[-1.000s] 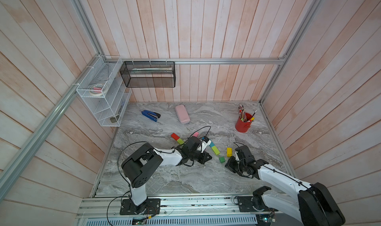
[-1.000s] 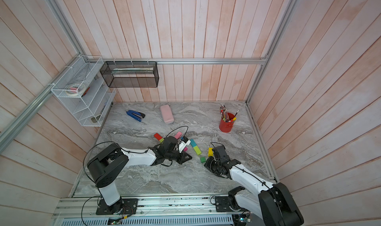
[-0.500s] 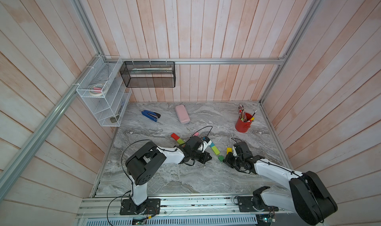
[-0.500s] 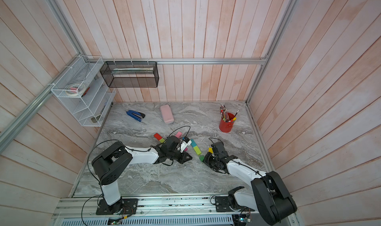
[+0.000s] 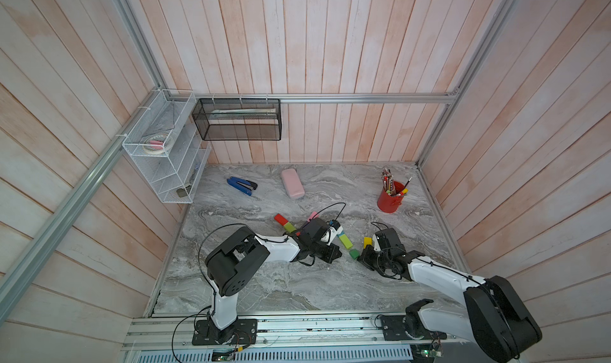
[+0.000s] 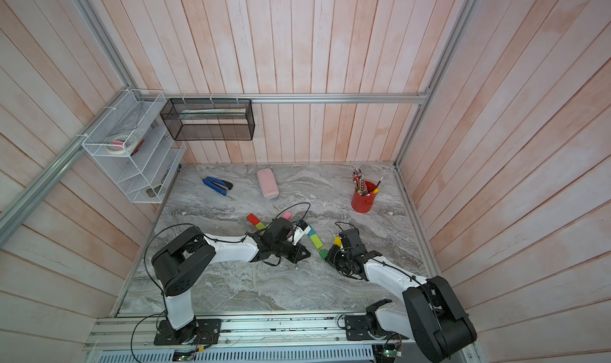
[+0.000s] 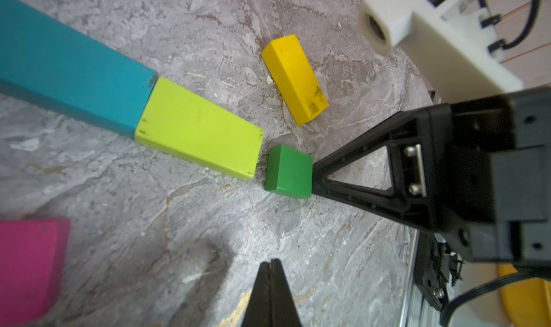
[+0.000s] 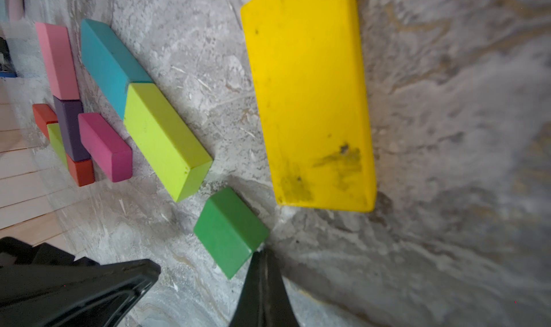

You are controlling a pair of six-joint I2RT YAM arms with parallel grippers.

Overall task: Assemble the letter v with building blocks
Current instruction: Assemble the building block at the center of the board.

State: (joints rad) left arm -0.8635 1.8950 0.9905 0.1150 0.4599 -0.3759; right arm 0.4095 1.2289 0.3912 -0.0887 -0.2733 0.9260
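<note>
Your right gripper (image 8: 264,255) has its fingers pressed together, empty, and its tip touches the green cube (image 8: 229,230). The cube lies just beside the end of the lime brick (image 8: 164,134), near the yellow brick (image 8: 310,96). Your left gripper (image 7: 271,264) is pressed together too, empty.
</note>
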